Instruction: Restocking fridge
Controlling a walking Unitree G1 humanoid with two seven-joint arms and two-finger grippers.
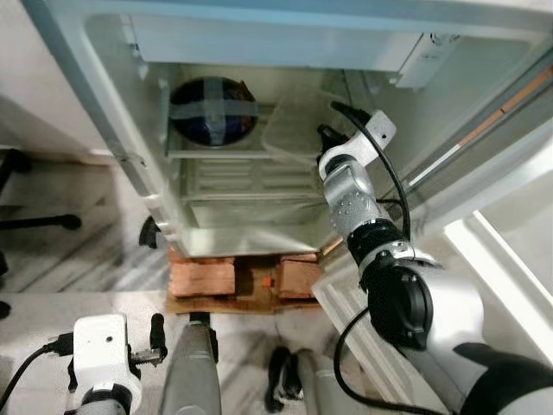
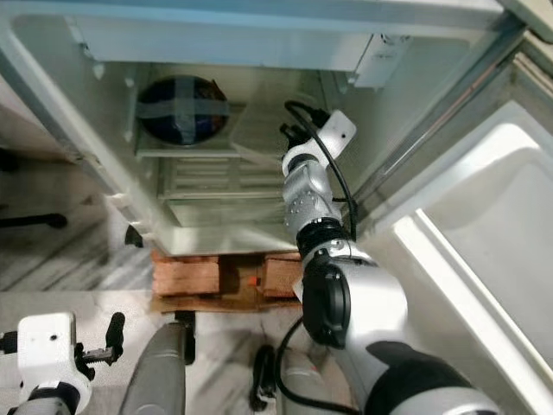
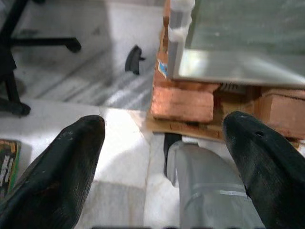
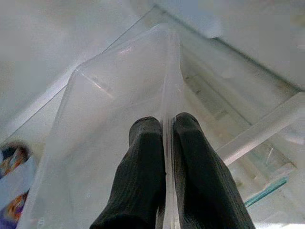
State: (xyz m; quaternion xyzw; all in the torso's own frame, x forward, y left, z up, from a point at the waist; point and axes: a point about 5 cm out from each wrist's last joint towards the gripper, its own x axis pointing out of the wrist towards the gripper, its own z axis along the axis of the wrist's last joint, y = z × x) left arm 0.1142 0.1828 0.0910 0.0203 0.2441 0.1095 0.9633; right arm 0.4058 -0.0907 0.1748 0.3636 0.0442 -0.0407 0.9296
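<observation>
Inside the open fridge (image 1: 155, 173), the right claw (image 4: 164, 143) is clamped on the thin wall of a clear plastic container (image 4: 95, 143), which sits on the shelf (image 1: 225, 156) at about three o'clock from a dark round taped item (image 1: 212, 111). The container's long axis seems to run straight ahead of the claw, toward twelve o'clock. The left claw (image 3: 162, 157), fingers apart, hangs low over the floor (image 3: 95, 86).
</observation>
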